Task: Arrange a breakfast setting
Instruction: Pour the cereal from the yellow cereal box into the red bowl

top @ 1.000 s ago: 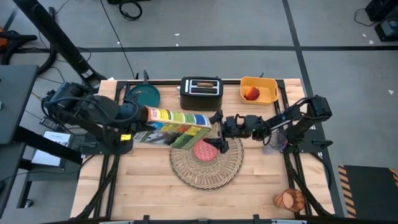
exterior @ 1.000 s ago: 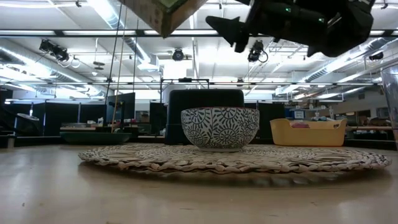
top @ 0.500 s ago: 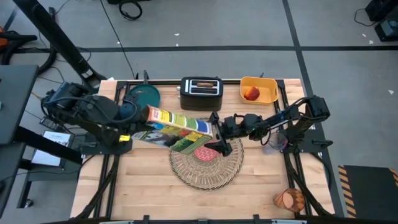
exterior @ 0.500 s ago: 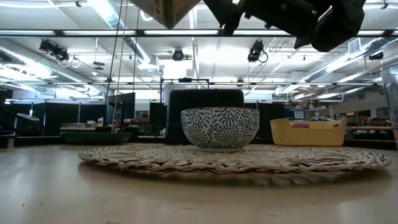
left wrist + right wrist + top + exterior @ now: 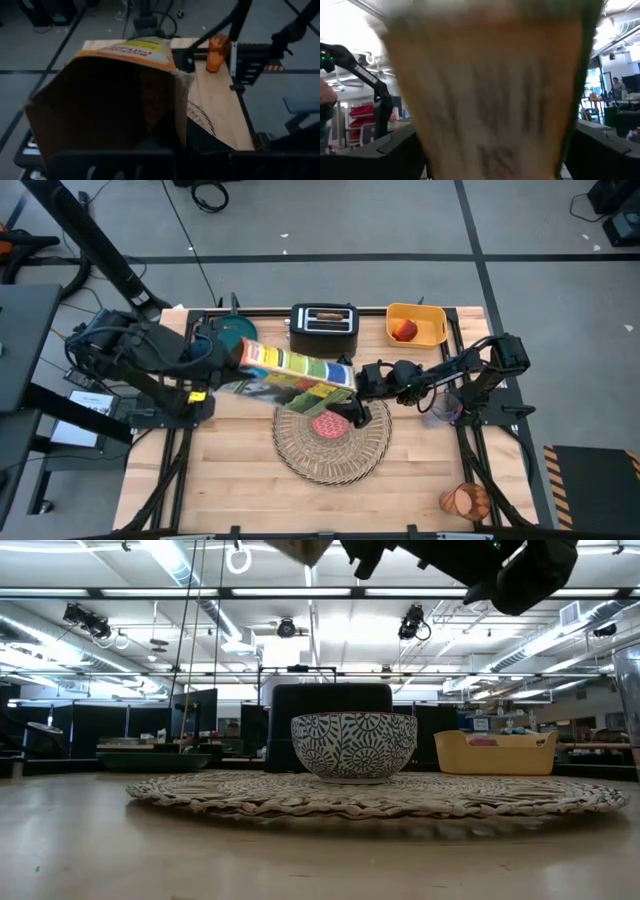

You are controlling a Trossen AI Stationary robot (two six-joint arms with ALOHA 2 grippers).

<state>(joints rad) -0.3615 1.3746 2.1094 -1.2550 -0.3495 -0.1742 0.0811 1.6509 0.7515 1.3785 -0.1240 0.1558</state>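
My left gripper [image 5: 232, 361] is shut on a colourful cereal box [image 5: 298, 370], held high over the table and reaching across toward the right arm. My right gripper [image 5: 356, 392] is open at the box's free end [image 5: 490, 95], one finger on either side of it. Under them the patterned cereal bowl [image 5: 353, 746], red inside [image 5: 330, 425], rests by its base on the round straw placemat [image 5: 335, 448]. The teal plate [image 5: 228, 336] lies at the far left. The red fruit [image 5: 404, 331] lies in the yellow bin [image 5: 432, 326]. The orange tumbler [image 5: 464, 501] stands at the near right. My left gripper holds the cereal box by its left end [image 5: 246, 361], coming slanted downward from the table's left side, fingers along the box. The box is lifted clear and slopes down to the right over the placemat. The box itself hides the fingers. My right gripper: I cannot tell whether its fingers touch the box's free end.
The black toaster [image 5: 323, 326] stands at the far middle, between the plate and the bin. A clear glass [image 5: 440, 412] stands by the right arm's base. Bare wood shows along the near edge on both sides of the placemat.
My left gripper has carried the cereal box up and toward the table's right and far edge; in the low view the box has risen almost out of the picture. My right gripper has also risen a little, staying at the box's free end.
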